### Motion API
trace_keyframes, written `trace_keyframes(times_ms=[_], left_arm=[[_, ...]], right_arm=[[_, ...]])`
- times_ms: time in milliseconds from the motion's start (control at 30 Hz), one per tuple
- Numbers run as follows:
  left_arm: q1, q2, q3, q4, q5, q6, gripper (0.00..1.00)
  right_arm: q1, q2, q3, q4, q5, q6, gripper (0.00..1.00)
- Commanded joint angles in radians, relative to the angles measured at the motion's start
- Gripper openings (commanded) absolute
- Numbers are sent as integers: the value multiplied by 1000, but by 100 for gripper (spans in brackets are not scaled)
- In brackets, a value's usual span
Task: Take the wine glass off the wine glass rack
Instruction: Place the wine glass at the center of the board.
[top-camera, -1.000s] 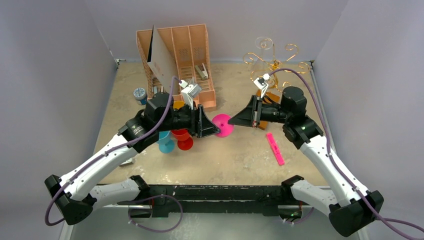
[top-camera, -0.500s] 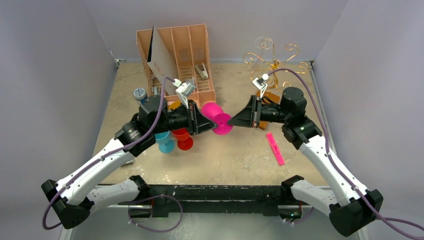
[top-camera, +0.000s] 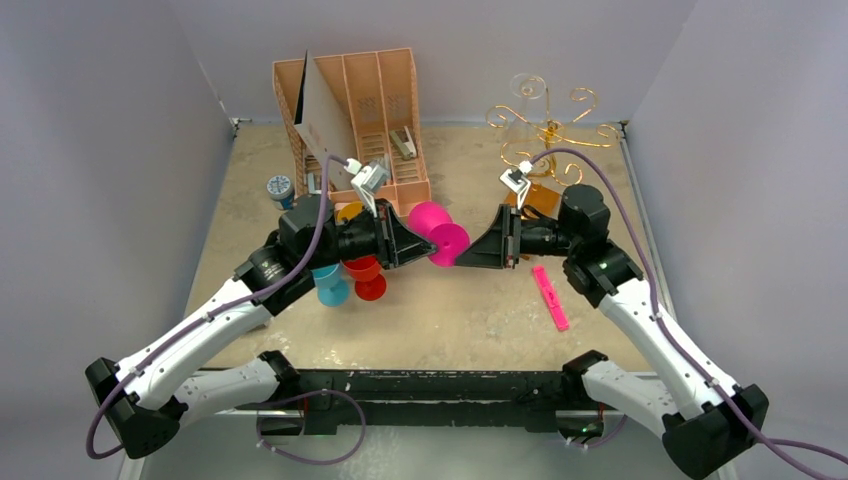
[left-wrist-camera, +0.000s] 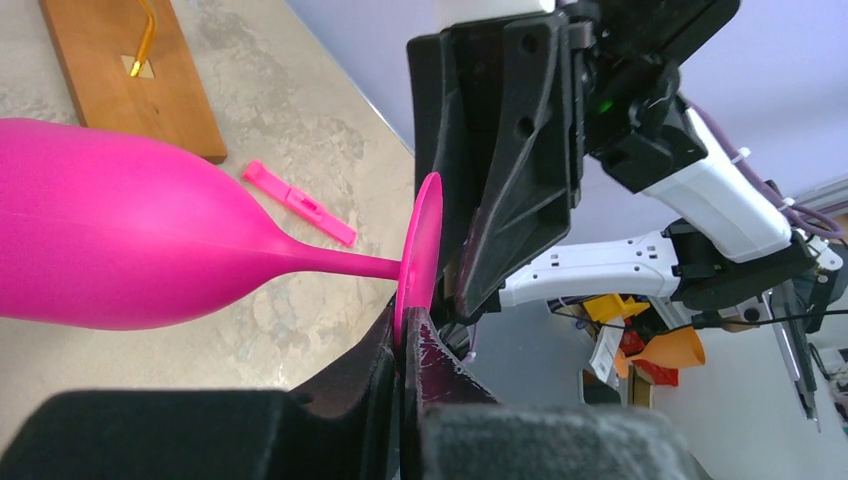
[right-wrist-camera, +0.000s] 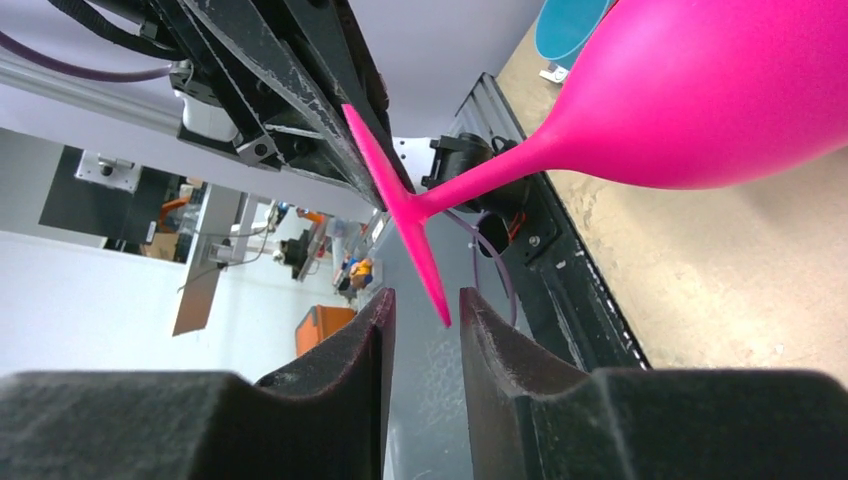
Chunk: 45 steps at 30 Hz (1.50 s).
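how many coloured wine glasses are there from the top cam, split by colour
pink glass: 1
teal glass: 1
red glass: 1
orange glass: 1 (mostly hidden, only a sliver shows)
total: 4

Top cam looks down from behind the arms (top-camera: 200, 330). Wrist cams face each other close-up, sharing the glass (left-wrist-camera: 120, 250).
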Motion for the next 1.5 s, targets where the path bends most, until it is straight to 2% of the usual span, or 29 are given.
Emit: trace_keyframes(times_ms=[0, 200, 367, 600, 733, 833, 867, 933, 1000, 1067, 1333, 1467], left_arm=[[-1, 1, 2, 90, 8, -23, 0], [-1, -12, -7, 90, -1, -38, 0], [0, -1, -44, 129, 2, -73, 0], [-1, -2, -57, 145, 2, -89, 0], [-1, -7, -63, 144, -15, -94, 0], [-1, -8, -59, 137, -17, -85, 0], [-1, -7, -51, 113, -23, -82, 9], [0, -5, -39, 72, -36, -71, 40], [-1, -11, -30, 36, -51, -57, 64], [0, -17, -18, -12, -73, -42, 75], [3, -57, 98, -265, -172, 41, 83], [5, -51, 200, -456, -231, 110, 87]], right_arm=[[23, 0, -29, 129, 20, 61, 30], [34, 10, -36, 199, 70, 72, 9], [34, 13, -63, 381, 70, 187, 9], [34, 15, -66, 363, 92, 175, 13], [34, 15, -78, 375, 102, 176, 0], [34, 13, -87, 390, 88, 174, 0], [34, 10, -91, 400, 87, 173, 0], [34, -1, -96, 393, 85, 147, 0], [34, -15, -96, 345, 91, 98, 0], [34, -27, -96, 290, 93, 23, 0], [34, -78, -58, 0, 91, -299, 0], [34, -140, -107, -51, 95, -491, 0]])
